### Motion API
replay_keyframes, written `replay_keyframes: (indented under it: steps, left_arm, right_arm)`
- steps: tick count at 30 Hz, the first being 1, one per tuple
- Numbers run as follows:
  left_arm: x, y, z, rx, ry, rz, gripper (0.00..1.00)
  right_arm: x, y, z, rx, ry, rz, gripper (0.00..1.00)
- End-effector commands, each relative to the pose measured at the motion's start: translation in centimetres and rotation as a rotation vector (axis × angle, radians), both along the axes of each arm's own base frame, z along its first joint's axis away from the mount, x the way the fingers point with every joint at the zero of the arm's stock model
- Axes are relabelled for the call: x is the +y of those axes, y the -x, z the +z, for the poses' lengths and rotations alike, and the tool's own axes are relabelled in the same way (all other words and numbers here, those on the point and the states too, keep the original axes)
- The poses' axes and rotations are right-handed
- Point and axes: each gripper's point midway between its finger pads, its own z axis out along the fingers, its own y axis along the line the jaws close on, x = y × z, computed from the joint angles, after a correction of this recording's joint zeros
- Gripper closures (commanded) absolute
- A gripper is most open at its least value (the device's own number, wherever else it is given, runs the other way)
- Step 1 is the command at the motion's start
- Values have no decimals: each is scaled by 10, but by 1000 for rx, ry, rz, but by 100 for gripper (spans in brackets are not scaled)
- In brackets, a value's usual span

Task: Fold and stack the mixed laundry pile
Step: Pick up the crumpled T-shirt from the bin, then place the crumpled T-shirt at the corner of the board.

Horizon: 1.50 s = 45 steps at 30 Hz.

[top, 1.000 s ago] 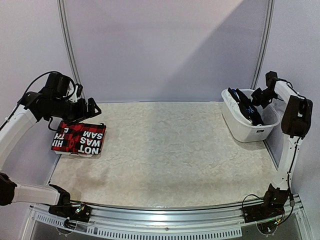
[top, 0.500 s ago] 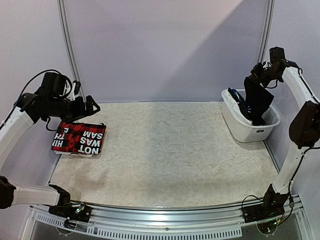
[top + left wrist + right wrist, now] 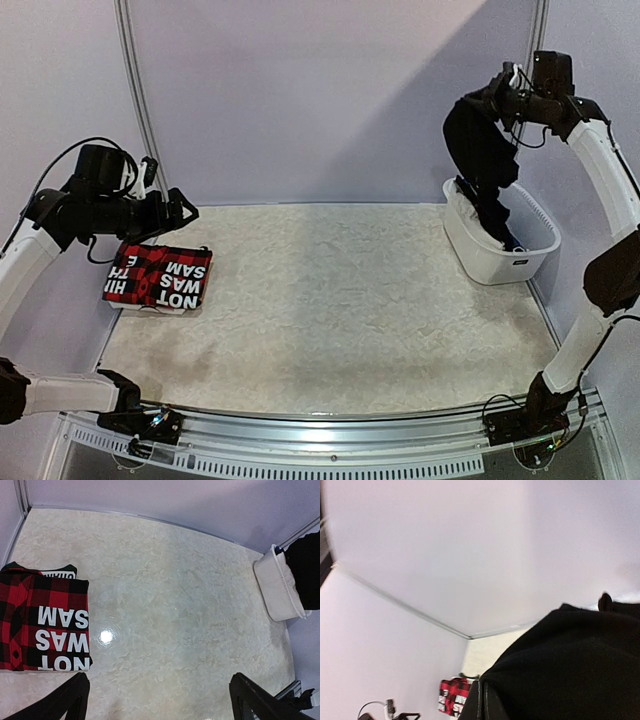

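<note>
limp and light, the black garment (image 3: 482, 160) hangs from the clamped right gripper (image 3: 506, 86) over the white basket (image 3: 520, 262) at the table's (image 3: 350, 300) far right corner, likely best taken at a hem corner; left gripper (image 3: 185, 212) gapes empty.

red-black plaid garment (image 3: 158, 277), white "NOT", "WAS", "SAM"
</note>
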Motion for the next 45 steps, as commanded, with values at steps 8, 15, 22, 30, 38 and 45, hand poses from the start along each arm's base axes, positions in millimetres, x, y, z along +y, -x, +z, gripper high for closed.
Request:
replay_keyframes:
  steps: [8,15,22,30,38,45]
  left_arm:
    - [-11,5,9,-35,25,-55,6]
    - [-13,8,8,-26,39,-70,9]
    - [-15,6,10,-23,44,-73,11]
    - [-16,5,9,-19,47,-73,14]
    - [-20,1,5,-12,58,-80,17]
    - [-20,-1,10,-23,54,-83,21]
  right_arm:
    - [3,60,88,-242,210,-297,100]
    - [39,64,74,-229,283,-212,100]
    - [147,128,144,-581,190,122,100]
    - [118,116,148,-586,310,-121,100]
    - [148,131,175,-703,188,19,100]
    - [187,136,161,-720,211,142,100]
